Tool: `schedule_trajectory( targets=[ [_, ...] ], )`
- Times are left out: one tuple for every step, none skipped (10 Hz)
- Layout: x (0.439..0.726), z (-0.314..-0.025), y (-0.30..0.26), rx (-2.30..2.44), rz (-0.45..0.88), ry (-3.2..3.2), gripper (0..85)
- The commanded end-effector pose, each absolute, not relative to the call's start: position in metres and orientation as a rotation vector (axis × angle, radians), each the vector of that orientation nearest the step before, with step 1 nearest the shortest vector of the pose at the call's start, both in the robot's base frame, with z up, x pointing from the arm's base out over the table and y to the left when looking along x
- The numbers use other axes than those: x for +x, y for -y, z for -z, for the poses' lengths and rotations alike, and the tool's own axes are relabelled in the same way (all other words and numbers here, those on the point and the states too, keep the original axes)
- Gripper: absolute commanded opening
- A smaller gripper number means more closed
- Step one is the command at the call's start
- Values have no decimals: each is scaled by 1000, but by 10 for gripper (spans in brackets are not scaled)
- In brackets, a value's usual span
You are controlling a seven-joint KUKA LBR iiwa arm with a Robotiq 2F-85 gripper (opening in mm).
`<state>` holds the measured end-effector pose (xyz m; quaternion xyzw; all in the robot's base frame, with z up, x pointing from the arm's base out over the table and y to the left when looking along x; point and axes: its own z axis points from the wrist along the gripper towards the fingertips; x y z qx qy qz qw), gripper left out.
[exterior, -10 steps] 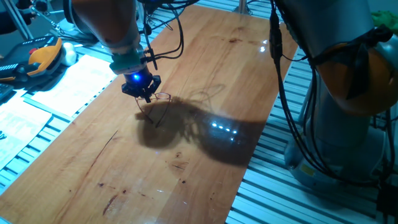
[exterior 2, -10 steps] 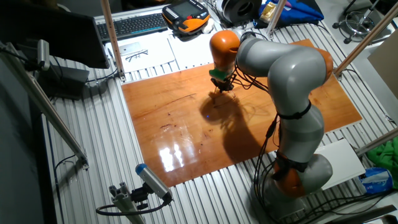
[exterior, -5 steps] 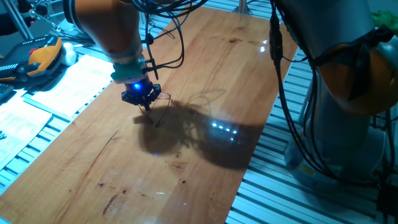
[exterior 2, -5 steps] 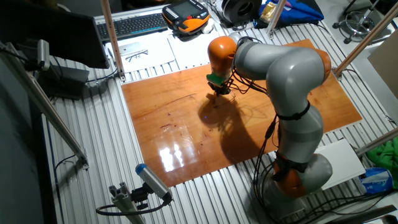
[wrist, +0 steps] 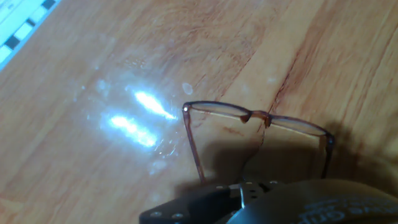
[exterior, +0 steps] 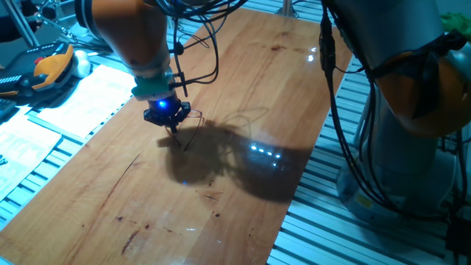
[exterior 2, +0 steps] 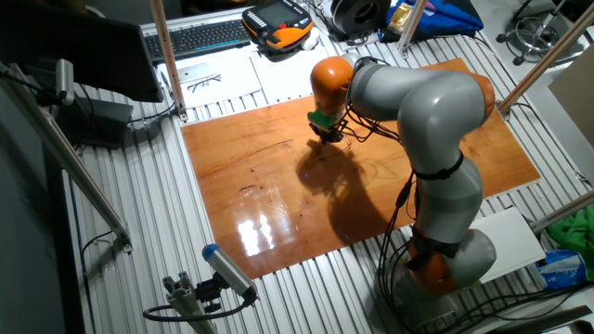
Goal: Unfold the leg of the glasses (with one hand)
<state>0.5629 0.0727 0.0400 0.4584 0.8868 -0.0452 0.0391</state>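
Observation:
The glasses [wrist: 255,116] lie on the wooden table [exterior: 243,199], thin reddish-brown wire with clear lenses. In the hand view their front rim runs across the middle, and both legs point back toward the gripper's black body [wrist: 211,200], which hides their ends. From one fixed view, my gripper [exterior: 174,126] stands tip-down just left of the glasses [exterior: 193,116], its blue light glowing and its fingers drawn together to a point. I cannot tell whether the tip touches a leg. The other fixed view shows the gripper [exterior 2: 326,138] low over the table's far half.
White papers [exterior: 81,103] and an orange-and-black device [exterior: 51,65] lie past the table's left edge. The arm's grey-and-orange base [exterior: 412,110] and hanging cables [exterior: 331,81] stand to the right. A keyboard [exterior 2: 200,37] sits behind the table.
Over the last second the gripper shifted slightly left and turned at the wrist, staying low beside the glasses. In the last half second almost nothing moved.

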Motion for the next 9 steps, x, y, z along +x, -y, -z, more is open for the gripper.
schedule_trajectory(
  targets=[
    [563, -39, -73, 1409, 143, -2712, 0],
    [563, -38, -73, 1416, 145, -2707, 0],
    [563, -36, -73, 1423, 145, -2700, 0],
    [563, -36, -74, 1433, 135, -2689, 0],
    [563, -39, -78, 1478, 105, -2653, 0],
    [562, -42, -83, 1517, 98, -2615, 0],
    [561, -42, -84, 1543, 82, -2570, 0],
    [562, -41, -83, 1564, 64, -2544, 0],
    [562, -41, -83, 1545, 104, -2568, 0]
  ],
)
